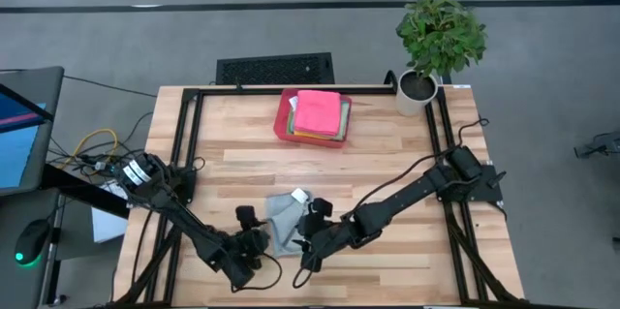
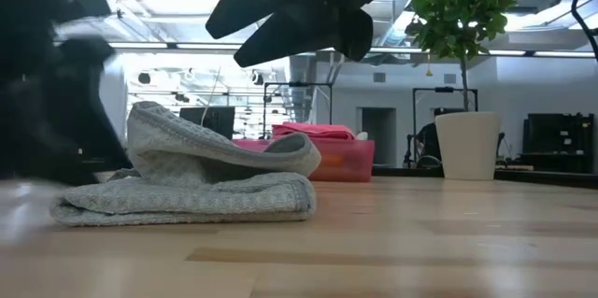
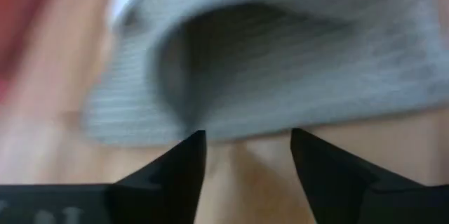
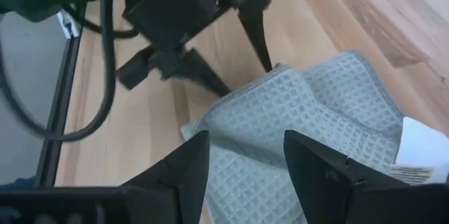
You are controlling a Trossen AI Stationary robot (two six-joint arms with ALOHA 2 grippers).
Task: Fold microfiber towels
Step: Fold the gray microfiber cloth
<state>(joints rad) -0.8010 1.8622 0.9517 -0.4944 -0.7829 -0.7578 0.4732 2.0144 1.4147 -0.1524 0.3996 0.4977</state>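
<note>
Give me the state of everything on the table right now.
Grey towel: folded, top layer puffed up, released.
Left pincer: open, empty, beside the towel.
Right pincer: open, empty, over the towel.
Red tray: holding stacked folded towels.
Pink towel: folded, topping the stack.

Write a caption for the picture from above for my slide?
Two robot arms hover over a folded grey towel, with a red tray of colourful towels behind.

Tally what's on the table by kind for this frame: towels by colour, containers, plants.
Grey towel: 1, loosely folded, near both claws
Pink towel: 1, topping the stack in the tray; colours beneath too hidden to count
Red tray: 1
Potted plant: 1
Total: 4
</note>
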